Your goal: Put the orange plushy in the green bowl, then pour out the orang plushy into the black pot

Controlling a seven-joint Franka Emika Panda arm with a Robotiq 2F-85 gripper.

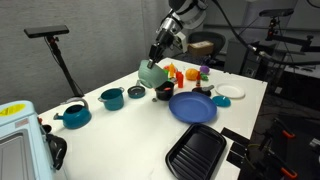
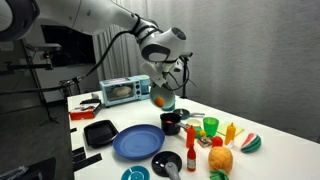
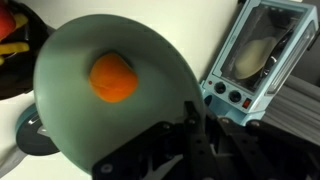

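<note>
Hung over the counter (image 1: pixel 120 130) from above, wrist bent. Clamped the hand (image 1: pixel 156 58) tight on the rim of the green bowl (image 1: pixel 150 73). Held the bowl tipped steeply, clear of the counter, just above the black pot (image 1: pixel 164 91). Cradled the orange plushy (image 3: pixel 113 78) inside, against the bowl's wall, as seen in the wrist view.

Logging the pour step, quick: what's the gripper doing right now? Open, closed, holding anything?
The gripper is shut on the rim of the green bowl, which is tilted with the orange plushy inside.
</note>
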